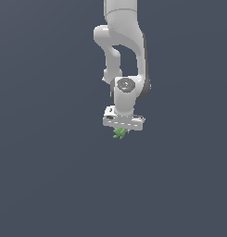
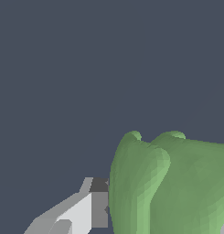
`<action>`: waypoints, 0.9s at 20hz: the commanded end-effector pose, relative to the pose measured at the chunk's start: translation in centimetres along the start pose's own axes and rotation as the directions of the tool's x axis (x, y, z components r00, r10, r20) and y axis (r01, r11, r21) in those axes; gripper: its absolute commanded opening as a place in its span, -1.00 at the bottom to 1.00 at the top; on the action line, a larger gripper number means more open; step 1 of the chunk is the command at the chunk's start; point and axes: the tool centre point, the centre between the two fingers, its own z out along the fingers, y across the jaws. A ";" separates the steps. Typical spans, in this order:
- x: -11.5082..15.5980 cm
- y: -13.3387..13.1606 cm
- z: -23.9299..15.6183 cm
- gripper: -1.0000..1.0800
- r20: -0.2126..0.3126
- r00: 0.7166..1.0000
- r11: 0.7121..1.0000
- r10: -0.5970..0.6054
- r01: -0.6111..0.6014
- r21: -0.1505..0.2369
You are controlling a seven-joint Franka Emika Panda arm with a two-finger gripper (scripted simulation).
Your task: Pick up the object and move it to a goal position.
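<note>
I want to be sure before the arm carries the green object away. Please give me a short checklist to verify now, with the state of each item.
1. Green object sits directly under the gripper: ok.
2. Object lies between the jaws: ok; in the wrist view one finger is right beside the green object.
3. Jaws firmly closed on it: cannot tell; the other finger is barely in the frame.
4. Object lifted clear of the surface: cannot tell; no shadow or edge shows.
5. Goal position marked: cannot tell; no marker shows in either view.
6. Nothing else near the gripper: ok in both views.
</note>
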 end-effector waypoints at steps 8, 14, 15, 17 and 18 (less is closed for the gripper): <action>8.0 -3.0 -7.6 -1.00 -0.258 0.966 0.998 -0.009 0.026 0.060; 13.9 -5.7 -17.5 -1.00 -0.505 0.863 0.991 -0.001 0.067 0.112; 14.6 -6.1 -19.3 -1.00 -0.544 0.839 0.990 0.002 0.076 0.120; 15.7 -6.8 -22.9 -1.00 -0.614 0.789 0.987 0.009 0.092 0.134; 16.1 -7.1 -24.6 -1.00 -0.645 0.764 0.985 0.013 0.101 0.139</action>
